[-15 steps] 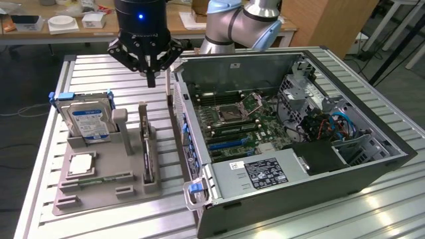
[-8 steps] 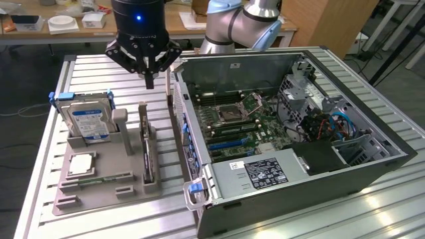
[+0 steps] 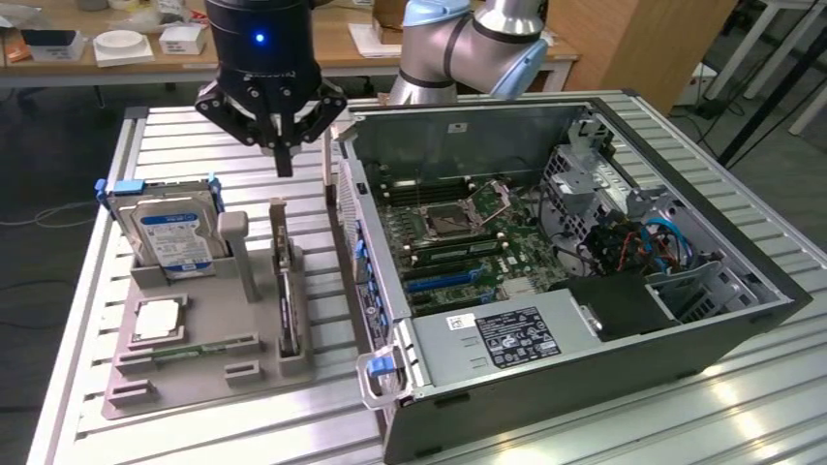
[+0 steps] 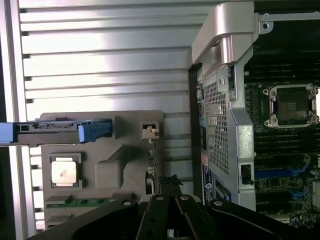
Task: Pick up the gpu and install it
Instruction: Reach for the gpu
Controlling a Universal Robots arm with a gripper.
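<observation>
Tool (image 3: 283,163) hangs above the far end of the grey fixture tray (image 3: 142,387), between the tray and the open PC case (image 3: 723,334). Its fingers look drawn together w/ nothing between them, so it's empty. The gpu (image 3: 287,305) isn't picked yet: it stands on edge in the long slot on the case-side of the tray, a thin dark card running lengthwise, and the tool is nearer it than anything else. On the same tray: hard drive (image 3: 174,237) upright at the far corner away from the case, CPU (image 3: 155,320) lying flat nearer the middle, RAM stick (image 3: 194,351) in a shallow slot toward the near end. The tray sits on the slatted desk (image 3: 168,145), just beside the case. My read on handling: the card is light and stiff but delicate, w/ a smooth face and little to pinch. I'd take it by the exposed top edge around mid-length, across its thickness, clear of the connector edge down in the slot. Keep it square, since a tilted hold could bind it.
</observation>
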